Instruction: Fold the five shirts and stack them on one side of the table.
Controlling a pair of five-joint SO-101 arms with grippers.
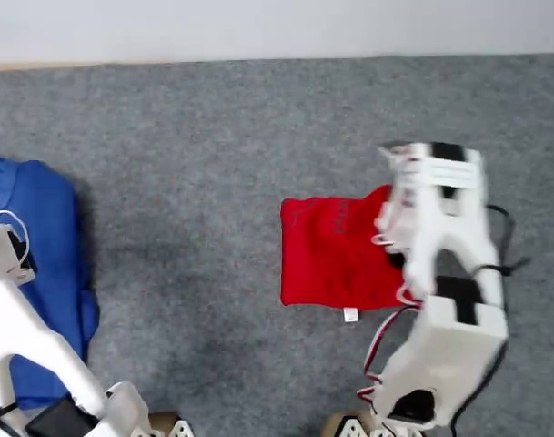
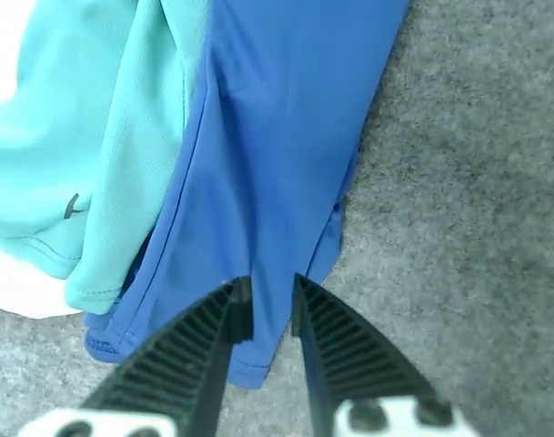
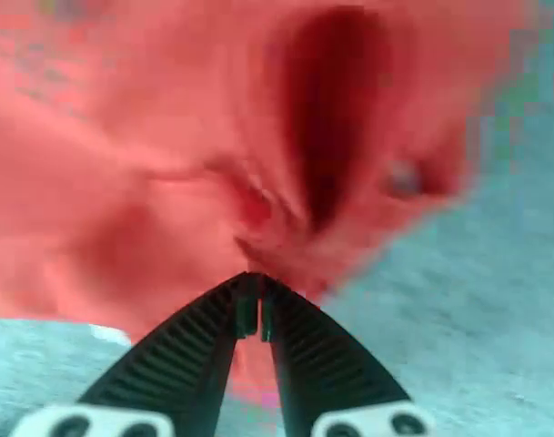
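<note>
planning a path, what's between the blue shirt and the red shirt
Nothing but bare grey mat between the blue shirt and the red shirt, seen in the high view.

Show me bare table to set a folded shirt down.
Widest: the table between blue shirt and red shirt. Also the far strip beyond the red shirt. Crowded: around the blue shirt and under the right arm over the red shirt.

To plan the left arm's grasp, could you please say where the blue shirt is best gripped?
Probably the loose hem of the blue shirt by the left gripper, approached from the bare table side; the teal shirt lies along its other edge.
</note>
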